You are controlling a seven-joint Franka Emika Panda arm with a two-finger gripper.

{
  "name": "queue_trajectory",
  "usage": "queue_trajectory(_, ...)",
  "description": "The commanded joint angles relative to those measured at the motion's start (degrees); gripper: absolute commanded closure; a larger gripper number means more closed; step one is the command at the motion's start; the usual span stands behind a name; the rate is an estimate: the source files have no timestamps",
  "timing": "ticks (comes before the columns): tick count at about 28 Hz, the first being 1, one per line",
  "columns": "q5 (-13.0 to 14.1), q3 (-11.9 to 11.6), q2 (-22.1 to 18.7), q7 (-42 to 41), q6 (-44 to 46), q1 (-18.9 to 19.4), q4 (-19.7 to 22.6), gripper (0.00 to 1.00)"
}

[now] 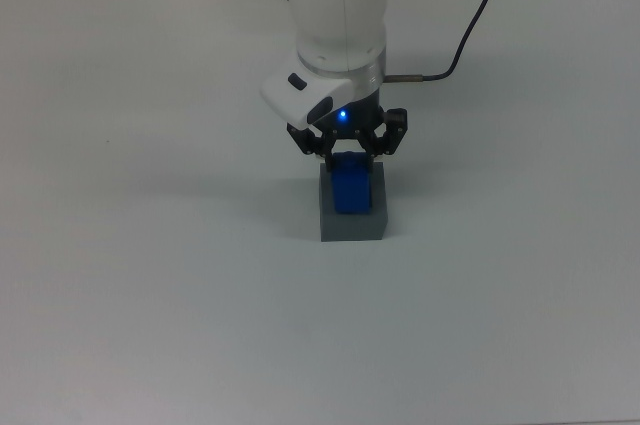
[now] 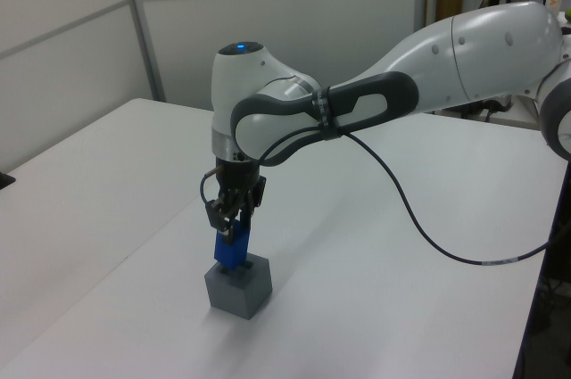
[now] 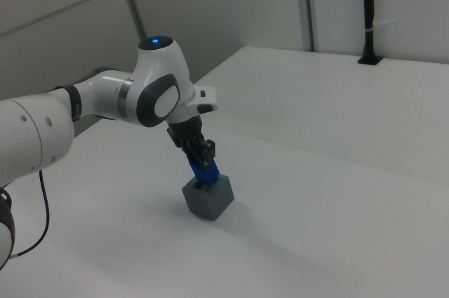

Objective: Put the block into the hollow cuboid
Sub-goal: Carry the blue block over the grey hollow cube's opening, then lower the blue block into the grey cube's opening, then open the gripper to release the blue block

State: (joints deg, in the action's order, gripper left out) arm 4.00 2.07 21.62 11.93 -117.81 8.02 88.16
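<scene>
The bright blue block (image 1: 350,190) (image 2: 232,251) (image 3: 207,174) hangs upright in my gripper (image 1: 348,155) (image 2: 234,229) (image 3: 202,161), which is shut on its upper part. The block's lower end sits at the square recess of the grey hollow cuboid (image 1: 352,224) (image 2: 239,285) (image 3: 208,200), off its middle, toward the edge farthest from my base. How deep it reaches into the recess is hidden by the block and the cuboid's walls. The cuboid rests flat on the white table (image 1: 150,275).
A black cable (image 1: 455,50) trails from the arm's wrist across the table toward the top view's upper right. In the left view the table's right edge (image 2: 535,290) borders a dark gap. A dark post (image 3: 367,14) stands at the far table edge in the right view.
</scene>
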Motion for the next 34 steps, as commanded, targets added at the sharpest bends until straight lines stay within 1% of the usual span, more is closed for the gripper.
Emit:
queue_trajectory(1,0.1,-0.2,-0.7,0.1,0.9,0.5,1.8,1.00)
queue_trajectory(14,-0.2,-0.1,-0.7,-0.1,2.8,0.6,1.8,1.00)
queue_trajectory(15,-0.3,-0.2,-0.7,-0.1,2.8,0.5,1.8,0.97)
queue_trajectory(16,-0.3,-0.2,-0.7,-0.1,2.8,0.6,1.8,0.87)
queue_trajectory(17,-0.4,-0.2,-0.7,-0.1,2.8,0.6,1.8,0.38)
queue_trajectory(18,-0.5,-0.2,-0.7,0.0,2.7,0.6,1.8,0.16)
queue_trajectory(19,-0.7,-0.2,-0.7,0.0,2.8,0.5,1.7,0.03)
queue_trajectory(20,-1.0,-0.2,-0.7,-0.1,2.8,0.5,1.5,0.00)
queue_trajectory(21,-1.7,-0.2,-0.8,-0.3,2.8,0.5,1.1,0.00)
queue_trajectory(25,-1.9,-0.3,-1.3,-1.4,3.3,0.3,0.5,0.00)
queue_trajectory(26,-2.0,-0.7,-1.6,-1.7,4.2,0.3,-0.3,0.00)
queue_trajectory(30,-2.2,-1.2,-2.6,-5.2,7.3,-0.3,-1.0,0.00)
queue_trajectory(31,-2.3,-1.9,-3.6,-7.4,9.4,-0.5,-1.1,0.00)
queue_trajectory(34,-2.3,-3.1,-4.7,-9.3,12.2,-0.9,-1.1,0.00)
